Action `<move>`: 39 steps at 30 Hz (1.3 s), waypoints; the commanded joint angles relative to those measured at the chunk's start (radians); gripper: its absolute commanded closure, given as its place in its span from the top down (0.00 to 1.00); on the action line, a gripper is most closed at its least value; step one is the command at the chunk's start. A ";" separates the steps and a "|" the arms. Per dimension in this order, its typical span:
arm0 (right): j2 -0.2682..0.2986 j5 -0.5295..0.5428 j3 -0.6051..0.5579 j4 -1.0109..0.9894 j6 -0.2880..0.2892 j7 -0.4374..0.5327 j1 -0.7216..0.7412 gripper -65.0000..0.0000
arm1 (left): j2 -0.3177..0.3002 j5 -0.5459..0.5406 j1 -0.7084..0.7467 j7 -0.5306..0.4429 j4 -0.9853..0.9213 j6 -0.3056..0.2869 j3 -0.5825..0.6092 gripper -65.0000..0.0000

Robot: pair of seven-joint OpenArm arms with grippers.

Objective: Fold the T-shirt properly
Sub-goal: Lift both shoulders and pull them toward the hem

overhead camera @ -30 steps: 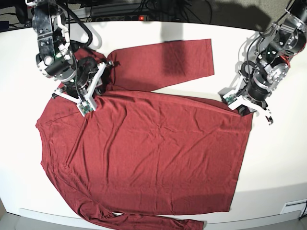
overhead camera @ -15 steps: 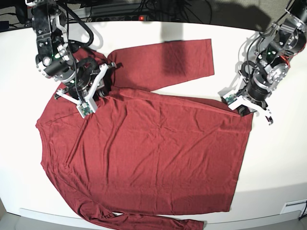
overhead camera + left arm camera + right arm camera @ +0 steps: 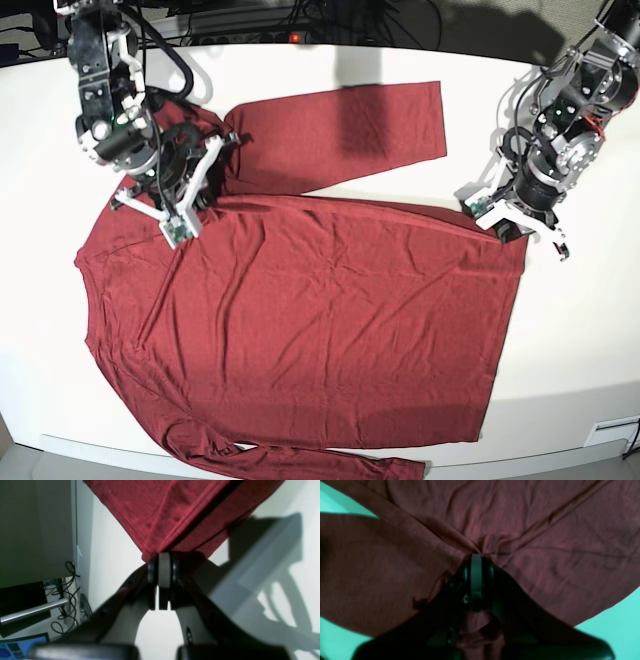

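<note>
The maroon T-shirt lies spread flat on the white table. One long sleeve stretches across the back and the other trails along the front edge. My left gripper is at the shirt's far right hem corner. In the left wrist view this gripper is shut on the corner of the T-shirt. My right gripper sits at the far left, where sleeve meets body. In the right wrist view it is shut on a pinch of the T-shirt, with creases fanning out from the tips.
The white table has bare surface right of the shirt and along its back. Cables and a power strip run behind the table. Past the table's edge, the left wrist view shows more cables.
My right gripper's jaws have closed on the fabric at the shoulder, and the cloth there has drawn in slightly. The left arm has stayed put.
</note>
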 commanded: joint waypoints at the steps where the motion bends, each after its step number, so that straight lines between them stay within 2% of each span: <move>1: 0.009 0.001 0.006 0.014 -0.006 0.020 0.017 0.00 | -0.015 -0.002 -0.016 -0.005 0.015 0.016 -0.008 0.00; 12: 0.009 0.008 0.006 0.014 -0.007 0.013 0.086 0.00 | -0.014 -0.006 -0.019 -0.005 0.015 0.016 -0.008 0.00; 15: 0.009 0.003 0.006 0.013 -0.010 0.018 0.094 0.00 | -0.014 -0.006 -0.024 -0.005 0.015 0.045 -0.008 0.00; 18: 0.009 -0.003 0.006 0.001 -0.018 0.037 0.100 0.00 | -0.014 -0.006 -0.034 -0.005 0.015 0.050 -0.008 0.00; 28: 0.009 -0.001 0.006 -0.133 -0.020 0.048 0.224 0.00 | -0.014 -0.023 -0.070 -0.008 0.014 0.051 -0.008 0.00; 31: 0.009 0.001 0.006 -0.190 -0.019 0.050 0.270 0.00 | -0.013 -0.067 -0.101 -0.017 0.013 0.051 -0.008 0.00; 37: 0.008 0.001 0.006 -0.314 -0.017 0.076 0.350 0.00 | 0.030 -0.138 -0.155 -0.039 0.011 0.049 -0.008 0.00; 39: 0.008 0.001 0.006 -0.351 0.001 0.081 0.375 0.00 | 0.052 -0.145 -0.165 -0.051 0.008 0.048 -0.008 0.00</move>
